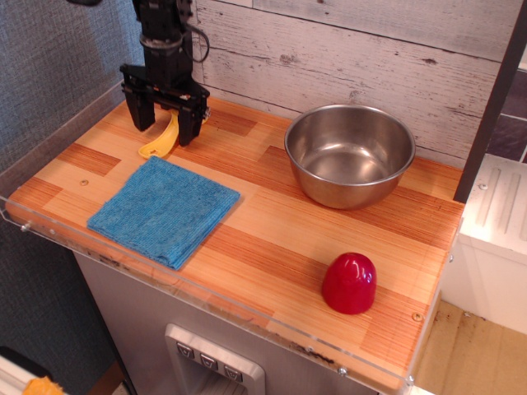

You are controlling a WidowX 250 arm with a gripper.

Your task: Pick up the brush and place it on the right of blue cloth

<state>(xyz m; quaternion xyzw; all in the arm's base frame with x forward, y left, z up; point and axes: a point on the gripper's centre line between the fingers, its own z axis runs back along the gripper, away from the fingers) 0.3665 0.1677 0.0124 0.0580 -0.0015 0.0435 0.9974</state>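
Note:
The yellow brush [162, 141] lies on the wooden table at the back left, just behind the blue cloth [165, 211]. Its bristle end is mostly hidden behind the gripper. My black gripper [165, 125] is lowered over the brush with its fingers open, one on each side of the handle, tips near the table surface. The blue cloth lies flat at the front left, square and fuzzy.
A steel bowl [350, 153] stands at the back middle-right. A red cup [349, 282] sits upside down at the front right. A clear plastic rim [49, 144] runs along the left and front edges. A white plank wall is behind.

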